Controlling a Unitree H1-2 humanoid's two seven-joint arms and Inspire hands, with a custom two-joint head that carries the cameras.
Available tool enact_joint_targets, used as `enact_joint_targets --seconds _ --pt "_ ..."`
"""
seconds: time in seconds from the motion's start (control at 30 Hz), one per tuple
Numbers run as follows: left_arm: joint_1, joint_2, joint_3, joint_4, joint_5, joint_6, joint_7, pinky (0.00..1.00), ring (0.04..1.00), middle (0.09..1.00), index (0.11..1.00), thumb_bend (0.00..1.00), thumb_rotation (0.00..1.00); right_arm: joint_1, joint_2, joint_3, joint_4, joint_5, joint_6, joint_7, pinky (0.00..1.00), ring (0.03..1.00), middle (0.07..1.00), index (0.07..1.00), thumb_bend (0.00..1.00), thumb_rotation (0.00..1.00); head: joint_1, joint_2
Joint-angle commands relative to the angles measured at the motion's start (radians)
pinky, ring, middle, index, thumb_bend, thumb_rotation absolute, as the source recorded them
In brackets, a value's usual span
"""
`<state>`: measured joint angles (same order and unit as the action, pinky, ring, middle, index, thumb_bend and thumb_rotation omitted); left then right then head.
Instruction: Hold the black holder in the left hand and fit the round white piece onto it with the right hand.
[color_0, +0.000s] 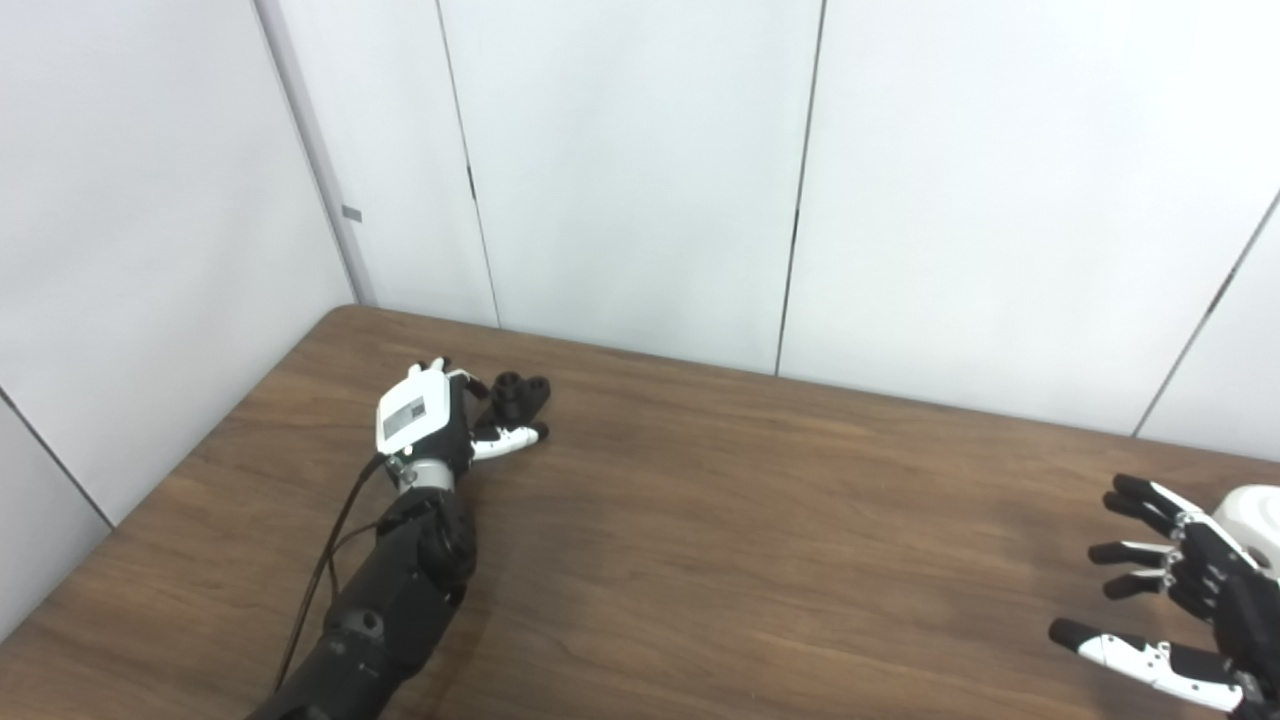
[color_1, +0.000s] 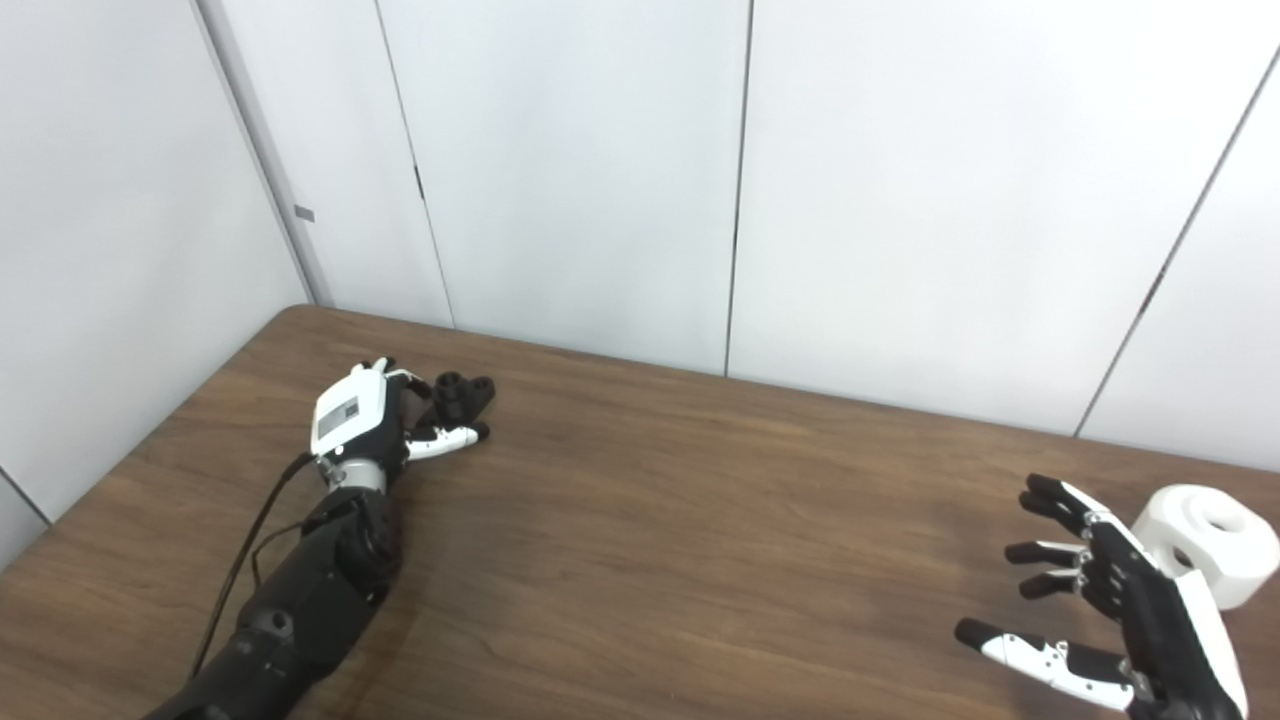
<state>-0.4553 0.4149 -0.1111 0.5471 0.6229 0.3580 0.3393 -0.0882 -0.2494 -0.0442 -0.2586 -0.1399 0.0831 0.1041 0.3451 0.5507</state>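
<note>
The black holder lies on the brown table at the far left, near the wall. My left hand rests right beside it, fingers apart; the fingers reach toward its near side and the white thumb lies just in front, not closed around it. The round white piece, a short cylinder with a hole through it, sits on the table at the far right. My right hand hovers open just left of it, fingers spread, holding nothing.
White wall panels run close behind the table's far edge and down its left side. Black cables trail along my left forearm. A wide stretch of bare wood separates the two hands.
</note>
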Motion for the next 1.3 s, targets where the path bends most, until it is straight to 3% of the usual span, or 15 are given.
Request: enact_joint_targets --seconds 0.0,0.1,0.17,0.23,0.33,0.6,0.97,1.07,1.17,1.2,1.27 --pt "-0.011 -0.011 -0.018 0.024 -0.007 -0.012 -0.02 0.96 1.0 0.944 0.68 0.9 0.27 -0.019 -0.013 -0.009 -0.041 0.004 -0.012 -0.002 0.53 0.654 0.822 0.827 0.65 0.0 0.001 0.001" --pt "-0.015 -0.006 -0.038 0.053 0.005 -0.009 -0.022 0.93 1.0 0.943 0.68 0.87 0.26 -0.021 -0.017 -0.01 -0.04 0.004 -0.014 -0.001 0.53 0.653 0.821 0.827 0.65 0.0 0.0 0.004" --pt "-0.019 -0.003 -0.05 0.078 0.014 -0.017 -0.012 0.94 1.0 0.934 0.629 0.85 0.19 -0.021 -0.017 -0.01 -0.04 0.004 -0.013 -0.002 0.53 0.655 0.82 0.828 0.64 0.0 0.0 0.004" --pt "-0.02 0.004 -0.068 0.104 0.029 -0.039 0.01 0.91 0.972 0.881 0.511 0.59 0.08 -0.021 -0.017 -0.011 -0.04 0.003 -0.014 -0.003 0.52 0.652 0.819 0.825 0.64 0.0 0.0 0.004" --pt "-0.014 0.012 -0.093 0.105 0.043 -0.041 0.032 0.89 0.948 0.852 0.482 0.53 0.06 -0.021 -0.016 -0.012 -0.043 0.004 -0.009 -0.003 0.52 0.65 0.823 0.829 0.63 0.0 -0.004 0.006" --pt "-0.012 0.001 -0.1 0.146 0.03 -0.103 0.119 0.86 0.906 0.827 0.479 0.52 0.06 -0.014 -0.02 -0.017 -0.041 0.011 -0.027 -0.002 0.5 0.636 0.82 0.827 0.61 0.0 -0.004 0.006" --pt "-0.005 -0.006 -0.118 0.165 0.023 -0.167 0.142 0.86 0.897 0.813 0.479 0.53 0.06 -0.016 -0.015 -0.02 -0.05 0.017 -0.014 -0.004 0.51 0.665 0.837 0.834 0.59 0.0 -0.036 0.015" --pt "0.022 -0.002 -0.137 0.117 0.016 -0.231 0.128 0.87 0.899 0.816 0.479 0.52 0.06 -0.019 -0.01 -0.017 -0.056 0.01 -0.007 -0.008 0.5 0.666 0.836 0.836 0.6 0.0 -0.064 0.017" --pt "0.061 0.006 -0.161 0.046 -0.034 -0.36 0.06 0.9 0.927 0.832 0.48 0.52 0.06 -0.026 -0.006 -0.015 -0.061 -0.001 0.008 -0.01 0.52 0.674 0.837 0.84 0.61 0.0 -0.094 0.022" --pt "0.075 0.006 -0.166 0.018 -0.054 -0.397 0.032 0.91 0.944 0.853 0.48 0.52 0.06 -0.029 -0.005 -0.016 -0.062 0.005 0.015 -0.008 0.56 0.689 0.848 0.849 0.59 0.0 -0.094 0.022" --pt "0.1 0.002 -0.191 -0.044 -0.062 -0.447 -0.018 0.91 0.945 0.857 0.48 0.52 0.06 -0.035 -0.008 -0.019 -0.063 0.016 0.029 -0.001 0.59 0.696 0.852 0.854 0.59 0.0 -0.124 0.027"
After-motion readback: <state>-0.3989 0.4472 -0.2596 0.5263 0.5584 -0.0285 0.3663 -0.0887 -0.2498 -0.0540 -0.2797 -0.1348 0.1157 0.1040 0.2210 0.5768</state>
